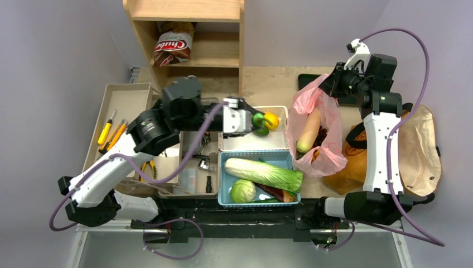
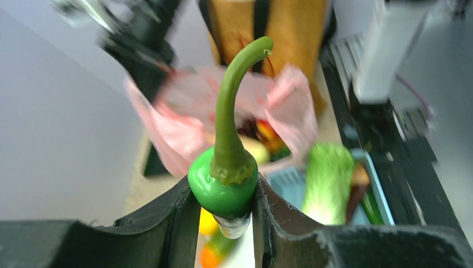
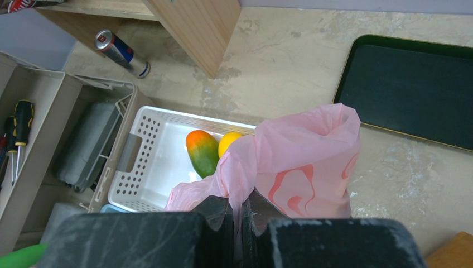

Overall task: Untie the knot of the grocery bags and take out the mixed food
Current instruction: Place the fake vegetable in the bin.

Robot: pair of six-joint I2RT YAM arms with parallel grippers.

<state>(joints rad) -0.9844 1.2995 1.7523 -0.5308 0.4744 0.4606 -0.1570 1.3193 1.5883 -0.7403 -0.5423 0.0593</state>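
Note:
The thin pink bag (image 1: pixel 329 156) stands open right of the baskets, and no knot shows on it. A white daikon (image 1: pixel 309 131) and dark grapes (image 1: pixel 322 137) lie inside. My right gripper (image 1: pixel 330 84) is shut on the bag's far rim and holds it up; the wrist view shows pink plastic (image 3: pixel 301 162) pinched between the closed fingers of the gripper (image 3: pixel 239 209). My left gripper (image 1: pixel 252 121) is shut on a green pepper (image 2: pixel 223 190) with a long curved stem, above the white basket (image 1: pixel 279 144). The brown paper bag (image 1: pixel 348 164) lies under the right arm.
The white basket (image 3: pixel 150 162) holds a mango (image 3: pixel 202 152) and a yellow fruit (image 3: pixel 230 142). The blue basket (image 1: pixel 225 184) holds napa cabbage (image 1: pixel 262 173) and a round green cabbage (image 1: pixel 243 191). A beige tote (image 1: pixel 421 142), black tray (image 3: pixel 407 89), can (image 3: pixel 121 53), tool tray (image 1: pixel 114 123) and shelf (image 1: pixel 184 33) surround them.

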